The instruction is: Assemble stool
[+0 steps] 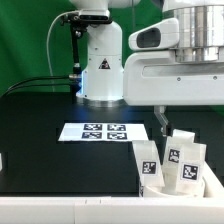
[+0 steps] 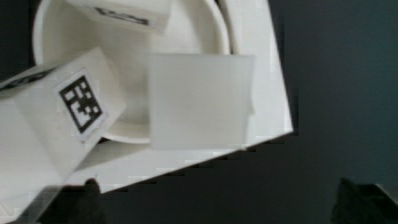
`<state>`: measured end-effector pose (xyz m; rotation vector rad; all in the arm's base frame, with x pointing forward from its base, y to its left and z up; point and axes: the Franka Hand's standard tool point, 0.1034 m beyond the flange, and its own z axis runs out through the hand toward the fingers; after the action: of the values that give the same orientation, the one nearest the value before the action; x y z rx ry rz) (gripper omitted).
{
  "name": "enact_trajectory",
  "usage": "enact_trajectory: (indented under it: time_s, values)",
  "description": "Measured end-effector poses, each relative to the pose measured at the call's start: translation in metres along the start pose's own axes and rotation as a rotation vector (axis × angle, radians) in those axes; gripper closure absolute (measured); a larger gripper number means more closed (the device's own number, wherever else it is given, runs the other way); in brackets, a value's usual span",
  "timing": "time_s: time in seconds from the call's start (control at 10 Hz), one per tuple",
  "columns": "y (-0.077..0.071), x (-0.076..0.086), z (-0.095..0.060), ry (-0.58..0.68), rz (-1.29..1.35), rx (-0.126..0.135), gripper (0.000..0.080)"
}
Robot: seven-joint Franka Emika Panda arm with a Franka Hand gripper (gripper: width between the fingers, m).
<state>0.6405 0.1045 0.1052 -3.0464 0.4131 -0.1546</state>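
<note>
The stool's parts lie bunched on the black table at the exterior view's lower right. Three chunky white legs (image 1: pixel 148 162) (image 1: pixel 186 160) with black-and-white tags stand there against a white seat piece (image 1: pixel 168 186). My gripper (image 1: pixel 162 126) hangs just above and behind them, touching nothing. In the wrist view a plain white leg (image 2: pixel 196 100) lies across the curved white seat (image 2: pixel 246 40), with a tagged leg (image 2: pixel 68 100) beside it. My gripper (image 2: pixel 219 203) is open, its dark fingertips (image 2: pixel 75 202) far apart over bare black table, nothing between them.
The marker board (image 1: pixel 103 131) lies flat mid-table, to the exterior view's left of the parts. The robot's white base (image 1: pixel 100 65) stands behind it with black cables. A white table edge (image 1: pixel 60 212) runs along the front.
</note>
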Motion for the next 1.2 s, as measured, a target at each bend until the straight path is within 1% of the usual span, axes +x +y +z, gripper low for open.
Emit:
enact_trajectory:
  time_s: [0.1, 0.2, 0.3, 0.4, 0.5, 0.7, 0.8, 0.9, 1.0, 1.2]
  values:
    - [0.001, -0.003, 0.008, -0.009, 0.001, -0.011, 0.0150]
    - [0.000, -0.007, 0.015, -0.019, 0.020, -0.017, 0.0150]
    - [0.000, -0.007, 0.021, -0.019, 0.088, -0.023, 0.0150]
    - [0.001, -0.006, 0.026, -0.011, 0.100, -0.028, 0.0150]
    - [0.002, -0.006, 0.026, -0.011, 0.101, -0.029, 0.0150]
    - [0.003, -0.006, 0.026, -0.011, 0.146, -0.030, 0.0421]
    - [0.003, -0.006, 0.026, -0.010, 0.146, -0.031, 0.0467]
    - [0.003, -0.006, 0.027, -0.010, 0.186, -0.029, 0.0467]
    - [0.003, -0.006, 0.027, -0.007, 0.306, -0.030, 0.0467]
    - [-0.002, -0.005, 0.027, 0.021, 0.723, -0.019, 0.0467]
